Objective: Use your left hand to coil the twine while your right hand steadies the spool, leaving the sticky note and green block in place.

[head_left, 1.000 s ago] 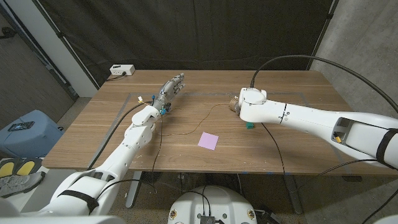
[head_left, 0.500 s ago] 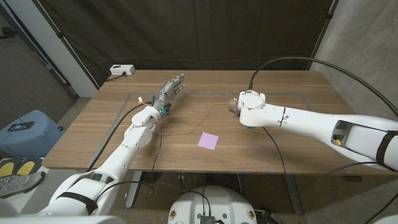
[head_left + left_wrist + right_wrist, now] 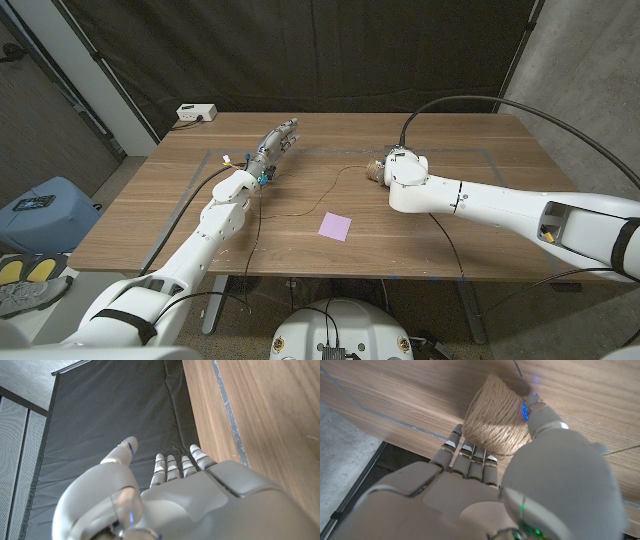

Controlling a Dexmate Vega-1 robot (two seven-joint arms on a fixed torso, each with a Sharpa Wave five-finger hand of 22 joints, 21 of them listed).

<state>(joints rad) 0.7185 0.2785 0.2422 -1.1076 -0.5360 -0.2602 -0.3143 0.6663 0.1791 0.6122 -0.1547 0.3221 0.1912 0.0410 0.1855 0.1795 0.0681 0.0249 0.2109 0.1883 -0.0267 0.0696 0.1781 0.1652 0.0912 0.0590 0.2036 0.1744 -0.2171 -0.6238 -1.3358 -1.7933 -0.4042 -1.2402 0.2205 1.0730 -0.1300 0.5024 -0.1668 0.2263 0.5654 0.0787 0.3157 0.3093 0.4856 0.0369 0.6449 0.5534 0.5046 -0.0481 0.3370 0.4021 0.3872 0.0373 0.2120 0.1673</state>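
Leftmost, a blue bin (image 3: 45, 205) was seen on the floor beside the wooden table (image 3: 150, 215), with a dark tag on its lid whose print was too small to be read. A small white box (image 3: 196, 112) was set at the table's far left corner; no writing could be made out on it.

The left hand (image 3: 274, 141) was held out over the far part of the table with its fingers (image 3: 173, 466) extended and apart, and nothing was gripped in it. Whether it touched the tabletop could not be told.

A thin strand of twine (image 3: 320, 193) was laid across the wood from near the left forearm toward the spool. Just in front of it the pink sticky note (image 3: 335, 226) lay flat, and no writing was visible on it.

The spool (image 3: 377, 169) was found right of centre, largely hidden in the head view behind the right hand (image 3: 398, 166). In the right wrist view the fingers (image 3: 470, 452) were seen curled against the wound twine on the spool (image 3: 495, 415), with the thumb pressed on the opposite side, so the spool was clasped.
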